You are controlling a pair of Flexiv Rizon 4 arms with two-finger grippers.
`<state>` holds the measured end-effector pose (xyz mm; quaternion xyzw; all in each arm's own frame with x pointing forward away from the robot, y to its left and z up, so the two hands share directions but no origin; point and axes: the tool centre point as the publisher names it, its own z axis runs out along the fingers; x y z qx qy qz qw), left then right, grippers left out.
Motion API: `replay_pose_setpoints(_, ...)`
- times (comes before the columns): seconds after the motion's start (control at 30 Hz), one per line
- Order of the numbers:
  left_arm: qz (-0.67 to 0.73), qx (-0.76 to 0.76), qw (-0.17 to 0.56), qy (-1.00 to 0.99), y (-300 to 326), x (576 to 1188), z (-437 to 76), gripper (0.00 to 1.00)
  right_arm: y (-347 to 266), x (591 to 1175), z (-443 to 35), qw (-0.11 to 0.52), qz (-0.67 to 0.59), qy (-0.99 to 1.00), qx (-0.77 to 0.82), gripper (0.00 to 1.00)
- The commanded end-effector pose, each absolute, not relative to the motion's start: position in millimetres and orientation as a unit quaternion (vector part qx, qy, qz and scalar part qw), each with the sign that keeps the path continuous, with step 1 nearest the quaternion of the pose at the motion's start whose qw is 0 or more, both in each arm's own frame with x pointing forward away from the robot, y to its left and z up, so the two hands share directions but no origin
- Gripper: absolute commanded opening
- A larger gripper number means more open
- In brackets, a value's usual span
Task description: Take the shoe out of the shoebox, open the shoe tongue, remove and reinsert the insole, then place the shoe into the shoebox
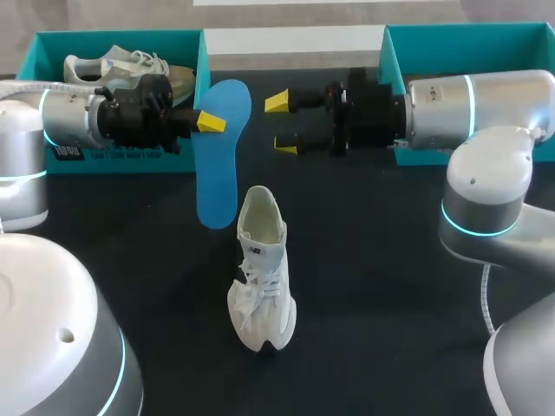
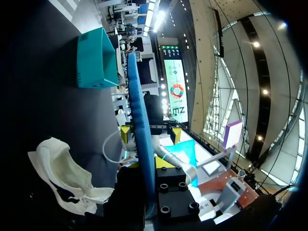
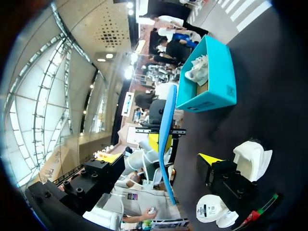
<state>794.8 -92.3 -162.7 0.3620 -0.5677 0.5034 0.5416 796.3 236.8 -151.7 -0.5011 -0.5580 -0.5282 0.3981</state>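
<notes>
Shoe (image 1: 260, 269), white: upright on its sole mid-table, toe toward the near edge, outside both boxes
Insole (image 1: 217, 186), blue: out of the shoe, clamped in left gripper (image 1: 208, 123)
Right gripper (image 1: 282, 124): fingers spread, holding nothing, just beside the insole
Shoebox (image 1: 173, 163), teal: far-left corner, second shoe (image 1: 130, 65) inside

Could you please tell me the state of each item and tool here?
Left tool: shut on the blue insole.
Right tool: open, empty.
Blue insole: out of the shoe, in the left tool.
White shoe: upright on the table, outside both boxes.
Left shoebox: open, second shoe inside.
Right shoebox: open, inside partly hidden.
</notes>
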Motion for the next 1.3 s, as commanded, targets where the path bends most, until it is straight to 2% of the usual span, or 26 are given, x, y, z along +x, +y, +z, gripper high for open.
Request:
replay_pose_setpoints(0.03, 0.522, 0.289, 0.493, -0.634, -88, 800, -149, 0.0, 239, 796, -151, 0.397, -0.528, -0.558, -0.502, 1.0)
replay_pose_setpoints(0.33, 0.531, 0.182, 0.339, -0.755, -80, 794, -129, 0.0, 239, 796, -151, 0.397, -0.528, -0.558, -0.502, 1.0)
replay_pose_setpoints(0.6, 0.603, 0.101, 0.194, -0.767, -66, 795, -122, 0.0, 239, 796, -151, 0.397, -0.528, -0.558, -0.502, 1.0)
replay_pose_setpoints(1.1, 0.602, 0.108, 0.206, -0.764, -66, 796, -120, 0.0, 239, 796, -151, 0.397, -0.528, -0.558, -0.502, 1.0)
replay_pose_setpoints(1.23, 0.637, 0.035, 0.136, -0.758, -69, 798, -136, 0.0, 239, 796, -151, 0.397, -0.528, -0.558, -0.502, 1.0)
replay_pose_setpoints(1.3, 0.651, -0.022, 0.062, -0.756, -70, 802, -142, 0.0, 239, 796, -151, 0.397, -0.528, -0.558, -0.502, 1.0)
